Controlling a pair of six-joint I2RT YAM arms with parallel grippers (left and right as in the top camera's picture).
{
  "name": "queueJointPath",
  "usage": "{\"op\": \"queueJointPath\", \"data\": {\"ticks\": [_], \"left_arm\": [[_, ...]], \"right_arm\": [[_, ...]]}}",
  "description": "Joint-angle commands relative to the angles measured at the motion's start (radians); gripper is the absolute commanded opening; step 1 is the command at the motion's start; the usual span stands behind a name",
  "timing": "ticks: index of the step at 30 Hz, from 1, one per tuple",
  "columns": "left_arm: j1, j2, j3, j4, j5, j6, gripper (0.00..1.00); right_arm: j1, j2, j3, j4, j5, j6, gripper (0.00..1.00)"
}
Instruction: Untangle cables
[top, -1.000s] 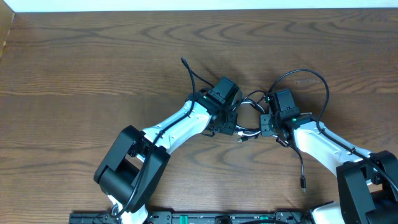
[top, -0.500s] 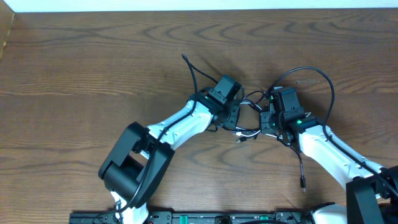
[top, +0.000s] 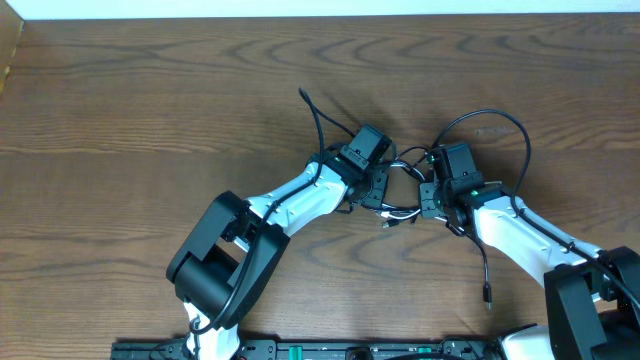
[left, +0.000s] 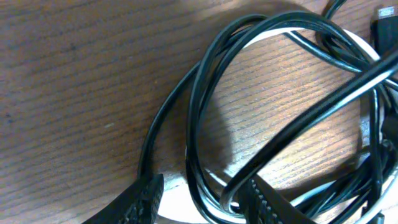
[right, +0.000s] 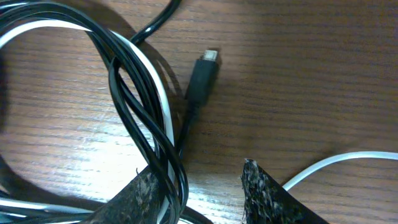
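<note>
The black cable (top: 402, 212) and the white cable (top: 398, 182) lie tangled on the table between my two grippers. In the left wrist view, loops of black cable (left: 205, 93) cross over the white cable (left: 311, 20). My left gripper (left: 202, 199) is open, with black strands and white cable between its fingers. My right gripper (right: 199, 186) is open; black cable (right: 134, 93) and white cable (right: 160, 93) run over its left finger. A black plug end (right: 202, 71) lies just ahead of it. In the overhead view, the left gripper (top: 375, 188) and right gripper (top: 428, 195) face each other.
The wooden table (top: 150, 120) spreads wide to the left and back. A thin black cord with a plug end (top: 488, 293) lies by the right arm. Black wires arch above the right wrist (top: 500, 118) and the left wrist (top: 312, 110).
The left arm has shifted slightly right, closer to the tangle. The right gripper swayed a little and is back near where it was. The cables have barely moved.
</note>
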Motion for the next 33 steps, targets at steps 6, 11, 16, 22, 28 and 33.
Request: {"op": "queueJointPath", "data": {"ticks": [6,11,16,22,28,33], "left_arm": [[-0.003,0.074,0.005,-0.016,-0.063,-0.008,0.44],[-0.003,0.079,0.005,-0.040,-0.063,-0.008,0.44],[-0.003,0.079,0.005,-0.048,-0.063,-0.006,0.44],[-0.003,0.079,0.005,-0.048,-0.063,-0.004,0.44],[-0.003,0.079,0.005,-0.048,-0.063,-0.004,0.44],[-0.003,0.079,0.005,-0.051,-0.063,-0.004,0.44]], "right_arm": [[-0.004,0.010,-0.003,0.041,0.045,-0.031,0.40],[-0.004,0.010,-0.003,0.076,0.045,-0.048,0.41],[-0.004,0.010,-0.003,0.077,0.072,-0.060,0.41],[-0.009,0.010,-0.003,0.078,0.128,-0.063,0.42],[-0.010,0.010,-0.003,0.090,0.037,-0.115,0.44],[-0.011,0.010,-0.002,0.121,0.037,-0.115,0.45]]}}
